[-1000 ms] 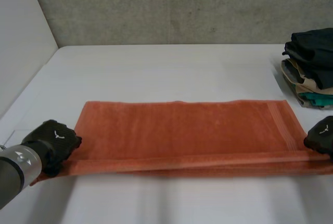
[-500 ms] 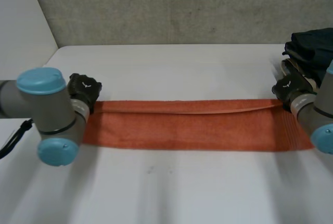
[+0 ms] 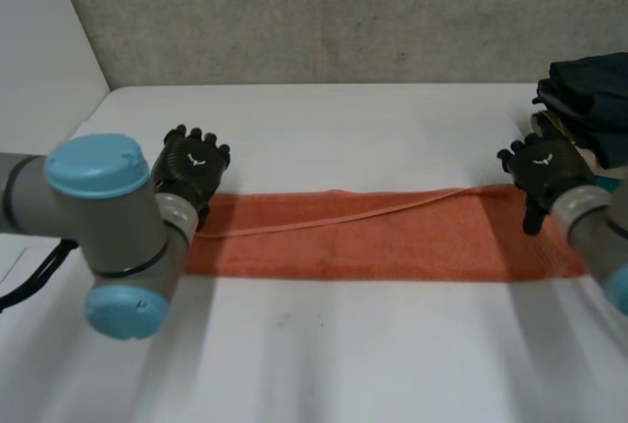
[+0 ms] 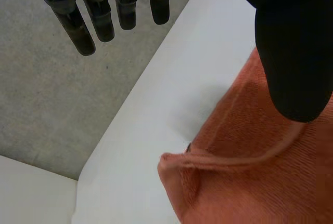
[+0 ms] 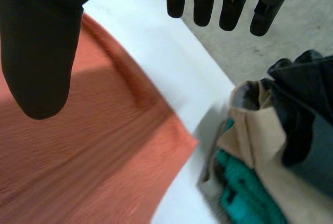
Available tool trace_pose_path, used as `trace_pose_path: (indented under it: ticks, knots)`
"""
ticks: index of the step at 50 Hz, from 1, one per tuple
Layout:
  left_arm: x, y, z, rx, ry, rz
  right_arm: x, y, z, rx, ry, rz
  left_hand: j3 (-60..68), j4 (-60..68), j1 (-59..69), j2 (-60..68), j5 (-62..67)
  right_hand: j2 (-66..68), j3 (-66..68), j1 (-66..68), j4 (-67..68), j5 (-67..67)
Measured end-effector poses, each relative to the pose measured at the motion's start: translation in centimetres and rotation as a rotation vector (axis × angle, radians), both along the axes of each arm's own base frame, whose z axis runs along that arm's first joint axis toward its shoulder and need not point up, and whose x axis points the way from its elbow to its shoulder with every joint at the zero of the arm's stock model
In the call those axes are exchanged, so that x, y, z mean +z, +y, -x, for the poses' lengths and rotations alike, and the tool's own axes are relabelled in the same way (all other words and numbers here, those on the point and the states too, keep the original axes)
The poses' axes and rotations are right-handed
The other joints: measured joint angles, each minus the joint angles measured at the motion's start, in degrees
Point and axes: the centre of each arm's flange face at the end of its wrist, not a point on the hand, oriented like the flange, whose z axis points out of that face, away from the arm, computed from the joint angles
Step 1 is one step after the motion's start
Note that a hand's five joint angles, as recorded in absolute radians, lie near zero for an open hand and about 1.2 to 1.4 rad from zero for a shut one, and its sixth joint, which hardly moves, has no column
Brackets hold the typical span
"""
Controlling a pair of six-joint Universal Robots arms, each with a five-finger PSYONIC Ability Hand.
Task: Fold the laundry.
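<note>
The folded orange towel [image 3: 373, 237] lay across the white table [image 3: 343, 364], nine to three o'clock. Left hand [image 3: 192, 163] and right hand [image 3: 540, 170] were at its ends, fingers straight, holding nothing. The left wrist view added a bunched corner [image 4: 179, 164]; the right, beige and teal in the clothes stack [image 3: 589, 99] at two o'clock

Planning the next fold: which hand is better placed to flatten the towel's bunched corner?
Left, likely. The left hand hangs open beside the bunched corner of the orange towel; the right hand is at the other end, by the clothes pile.
</note>
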Motion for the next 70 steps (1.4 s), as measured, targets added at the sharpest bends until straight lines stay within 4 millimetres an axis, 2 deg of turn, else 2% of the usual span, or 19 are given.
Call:
trace_pose_path:
  ticks: [6,12,19,23,27,33,38,44,46,51,55,62,64,66,70]
  knots:
    - [-0.2,2.2,-0.6,-0.066,-0.003,-0.036,0.4,2.4,2.6,0.006,-0.048,-0.115,0.0,0.0,0.0,0.0,0.0,0.0,0.0,0.0,0.0,0.0]
    - [-1.3,1.9,-0.9,-0.124,-0.005,-0.072,-0.2,3.5,3.8,0.006,-0.066,-0.195,0.0,0.0,0.0,0.0,0.0,0.0,0.0,0.0,0.0,0.0]
    - [-4.1,-2.6,-2.4,-0.083,-0.027,-0.098,-0.9,4.0,4.0,0.015,-0.075,-0.233,0.0,0.0,0.0,0.0,0.0,0.0,0.0,0.0,0.0,0.0]
    - [-4.8,-5.0,-2.6,-0.058,-0.027,-0.075,-1.1,4.0,3.9,0.018,-0.074,-0.23,0.13,0.16,0.28,0.16,0.03,0.0,0.0,0.0,0.0,0.0]
    - [-4.0,-7.8,-2.8,-0.029,0.003,-0.007,-1.3,4.1,3.9,0.019,-0.074,-0.226,1.91,2.28,2.78,2.54,1.25,0.0,0.01,0.0,0.0,-0.02]
    - [-1.2,-13.0,-3.4,0.039,0.132,0.166,-1.8,4.4,3.8,0.019,-0.074,-0.226,4.78,5.36,5.97,5.33,4.3,0.2,0.23,0.06,0.26,0.24]
    - [-1.1,-14.5,-3.8,0.085,0.177,0.178,-2.1,4.6,3.9,0.018,-0.075,-0.228,5.64,6.3,6.68,6.1,4.98,3.8,4.0,2.15,4.0,3.88]
    - [-2.1,-13.1,-3.7,0.093,0.16,0.101,-2.2,4.7,4.0,0.017,-0.074,-0.234,5.58,6.21,6.64,6.05,4.97,5.8,6.4,4.56,6.71,6.51]
    - [-2.4,-11.3,-3.6,0.085,0.143,0.051,-2.3,4.7,4.1,0.013,-0.074,-0.236,5.58,6.2,6.63,6.05,4.97,7.45,8.49,6.76,8.63,8.51]
    - [-2.5,-8.9,-3.3,0.061,0.13,0.004,-2.3,4.6,4.5,0.008,-0.073,-0.237,5.25,5.62,6.56,5.7,4.26,7.69,9.36,7.56,9.44,9.59]
    - [-2.4,-7.0,-2.5,0.011,0.127,-0.023,-2.3,4.5,4.6,0.008,-0.072,-0.235,5.08,5.24,6.5,5.47,3.53,7.69,9.36,7.56,9.44,9.6]
    - [-2.3,-2.9,0.5,-0.193,0.14,-0.076,-2.3,4.4,4.8,0.01,-0.072,-0.234,4.77,4.87,6.38,5.01,3.14,7.69,9.36,7.56,9.44,9.6]
    - [-2.3,-2.8,0.6,-0.199,0.141,-0.076,-2.3,4.4,4.8,0.01,-0.072,-0.234,4.77,4.87,6.38,5.01,3.14,7.69,9.36,7.56,9.44,9.61]
    - [-2.4,-2.2,1.7,-0.253,0.144,-0.078,-2.3,4.5,4.7,0.013,-0.072,-0.235,4.41,4.62,6.1,4.69,2.88,7.69,9.36,7.56,9.44,9.61]
    - [-3.3,-2.6,2.7,-0.279,0.141,-0.078,-2.3,4.5,4.6,0.015,-0.072,-0.235,4.41,4.62,6.1,4.69,2.87,7.69,9.36,7.56,9.44,9.62]
